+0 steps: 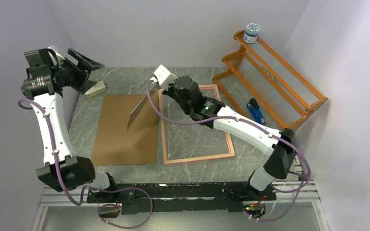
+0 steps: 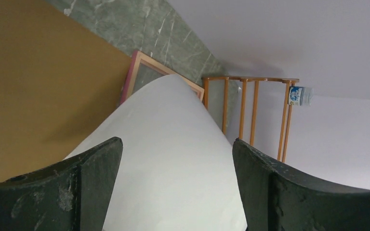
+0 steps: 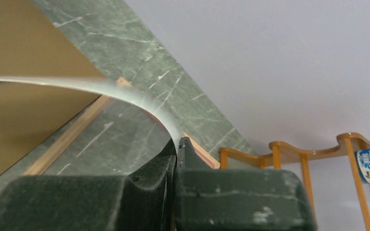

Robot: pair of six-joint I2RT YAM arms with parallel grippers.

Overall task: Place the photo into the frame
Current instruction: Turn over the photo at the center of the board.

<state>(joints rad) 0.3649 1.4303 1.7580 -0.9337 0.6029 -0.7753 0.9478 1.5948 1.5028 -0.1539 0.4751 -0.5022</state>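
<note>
The photo (image 1: 138,111) hangs curled above the table, between the brown board and the frame. My right gripper (image 1: 154,93) is shut on its upper edge; in the right wrist view the sheet (image 3: 125,91) bends down into the closed jaws (image 3: 178,142). The pinkish wood frame (image 1: 197,158) lies flat on the table under the right arm, with the marble showing through its pane. My left gripper (image 1: 84,65) is raised at the far left, open, apart from the photo. In the left wrist view the photo's pale back (image 2: 173,154) fills the gap between the spread fingers (image 2: 177,141), with the frame's corner (image 2: 137,65) beyond.
A brown backing board (image 1: 125,130) lies left of the frame. An orange wooden rack (image 1: 274,77) stands at the back right with a small jar (image 1: 252,32) on top. A blue object (image 1: 255,111) lies by the rack. A small pale block (image 1: 95,89) sits at the back left.
</note>
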